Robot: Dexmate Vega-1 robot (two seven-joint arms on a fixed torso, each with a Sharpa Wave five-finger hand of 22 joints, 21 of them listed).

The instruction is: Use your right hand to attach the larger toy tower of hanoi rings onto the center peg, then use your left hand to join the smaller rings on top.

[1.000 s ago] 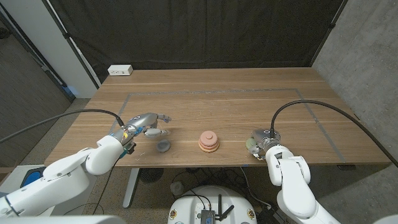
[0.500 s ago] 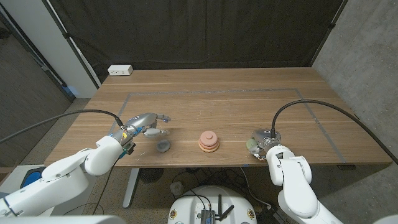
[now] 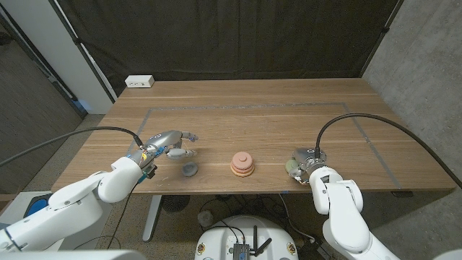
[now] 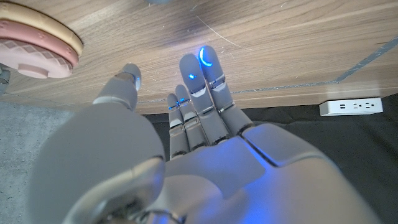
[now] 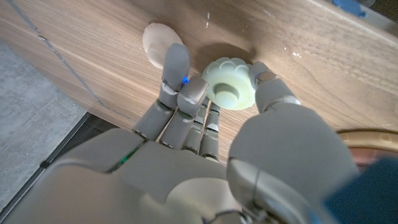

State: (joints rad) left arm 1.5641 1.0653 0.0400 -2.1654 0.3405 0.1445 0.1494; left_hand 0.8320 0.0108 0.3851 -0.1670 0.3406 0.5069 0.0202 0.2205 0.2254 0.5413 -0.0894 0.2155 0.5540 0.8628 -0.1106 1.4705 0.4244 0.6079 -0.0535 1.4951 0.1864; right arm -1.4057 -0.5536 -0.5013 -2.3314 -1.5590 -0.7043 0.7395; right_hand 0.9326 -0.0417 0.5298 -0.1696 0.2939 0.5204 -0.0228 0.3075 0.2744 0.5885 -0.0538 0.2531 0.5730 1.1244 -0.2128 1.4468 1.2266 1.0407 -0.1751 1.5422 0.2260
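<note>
Pale green scalloped ring (image 5: 229, 91), knob centred, between right hand's fingers (image 5: 176, 68).

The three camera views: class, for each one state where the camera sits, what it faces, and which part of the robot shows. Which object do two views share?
Head view: fixed on the robot's head, looking down over the table; both arms, left hand, right hand.
Left wrist view: along the left hand's palm, toward the table edge.
Right wrist view: along the right hand's palm; fingers at a pale green ring.
Shared: the pink ring stack, in head and left wrist views.
</note>
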